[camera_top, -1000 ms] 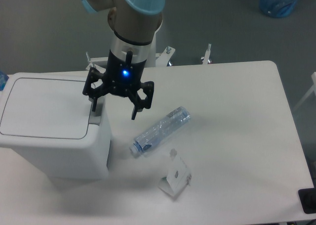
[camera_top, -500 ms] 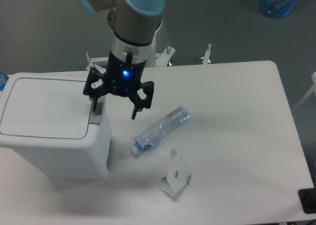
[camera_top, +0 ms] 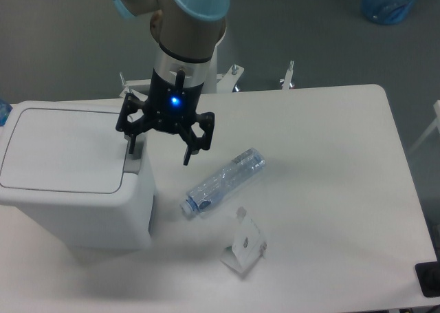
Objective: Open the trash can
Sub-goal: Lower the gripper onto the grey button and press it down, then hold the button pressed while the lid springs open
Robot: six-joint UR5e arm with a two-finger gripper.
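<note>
Trash can: large boxy white plastic trash can point(camera_top: 69, 189) w/ rounded corners, flat smooth lid lying shut; sits at left end of white table point(camera_top: 330, 189).
Button strip: narrow grey push-button strip point(camera_top: 133, 163) along lid's right edge.
Gripper: black two-finger gripper point(camera_top: 159, 150) on arm w/ grey wrist & pale-blue joint caps, blue light lit on its body. Jaws spread wide, gripping nothing.
Can vs jaws: one fingertip point(camera_top: 130, 146) right over grey strip, contact can't be judged; other fingertip point(camera_top: 187, 157) hangs past can's right side, above bare table.
Bottle: clear crinkled plastic bottle point(camera_top: 223, 182) lying on its side, near can, right of it; label w/ blue print, unreadable.
Paper: small white crumpled piece of paper below bottle; markings too small to read.
Floor: grey; blue translucent bag point(camera_top: 390, 0) top right.
</note>
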